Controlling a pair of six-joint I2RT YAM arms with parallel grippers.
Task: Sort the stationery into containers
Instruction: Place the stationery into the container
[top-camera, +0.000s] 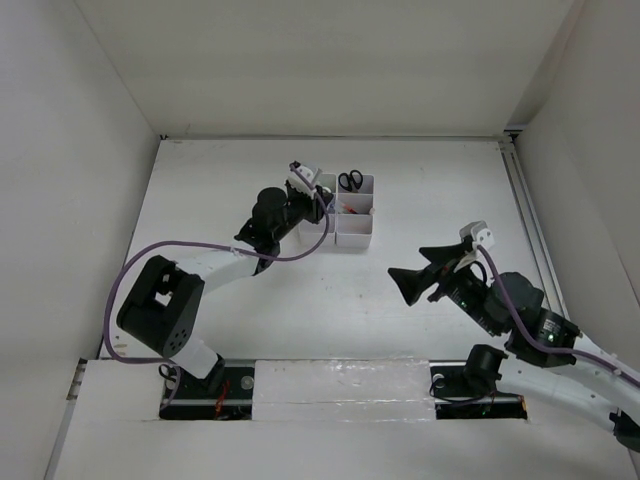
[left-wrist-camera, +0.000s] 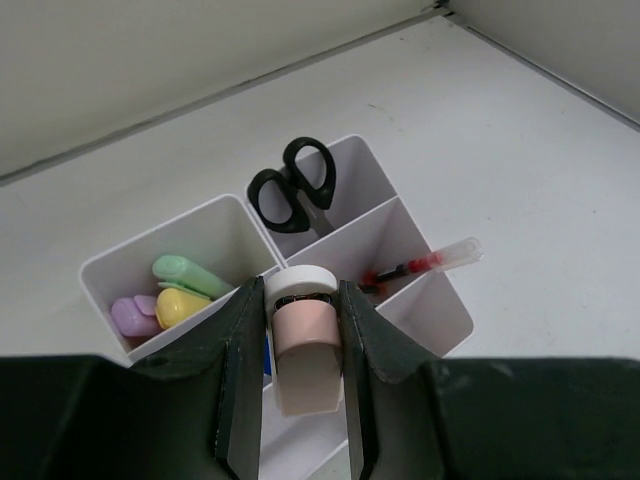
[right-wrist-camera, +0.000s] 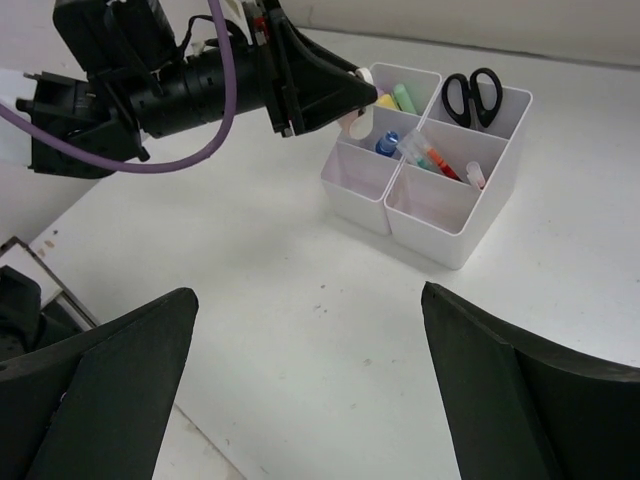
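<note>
White table (top-camera: 330, 300); organizer block (top-camera: 355, 238) apparently flat on it

The organizer (left-wrist-camera: 350, 165) is smooth, faintly glossy white plastic on a matt white table (left-wrist-camera: 520, 180), the scissors (left-wrist-camera: 291, 190) at its twelve o'clock have shiny black plastic handles, the pen (left-wrist-camera: 440, 258) at three o'clock is clear plastic, and the pink stick (left-wrist-camera: 305, 340) between matt dark fingers (left-wrist-camera: 240, 370) looks satin-smooth.
</note>
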